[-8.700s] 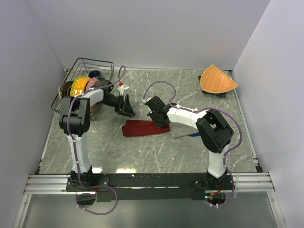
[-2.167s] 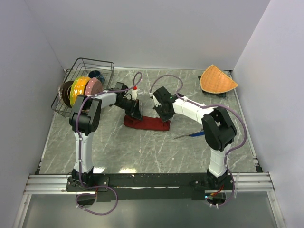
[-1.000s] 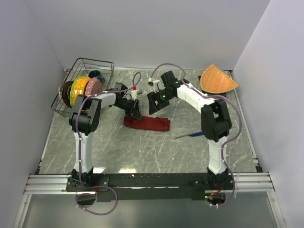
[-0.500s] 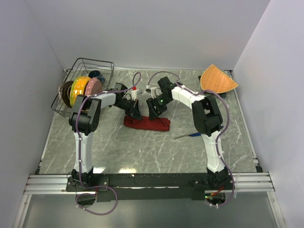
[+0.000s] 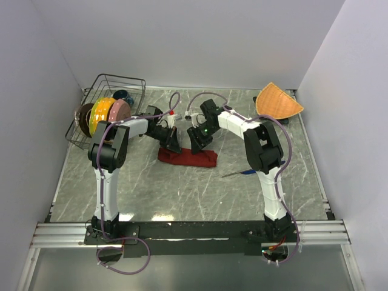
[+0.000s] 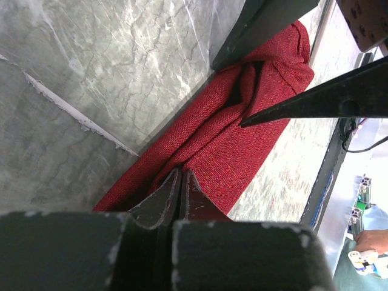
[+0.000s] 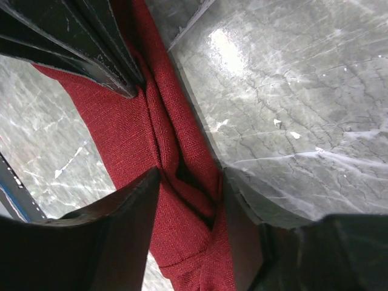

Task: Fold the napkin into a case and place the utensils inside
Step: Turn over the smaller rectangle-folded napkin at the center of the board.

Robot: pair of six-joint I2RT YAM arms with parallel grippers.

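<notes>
Dark red napkin [image 5: 189,158] is lying folded into a long, narrow bundle at mid-table on the grey marble top [image 5: 182,194]. Left gripper [image 6: 180,179] is bearing down on the cloth near its left end with fingers pressed together; whether any cloth is nipped between them cannot be told. Right gripper [image 7: 191,177] is sitting astride a raised fold further along the bundle, fingers parted, one on each side of the ridge. Knife [image 5: 247,172] is lying apart on the marble, beside the right arm.
</notes>
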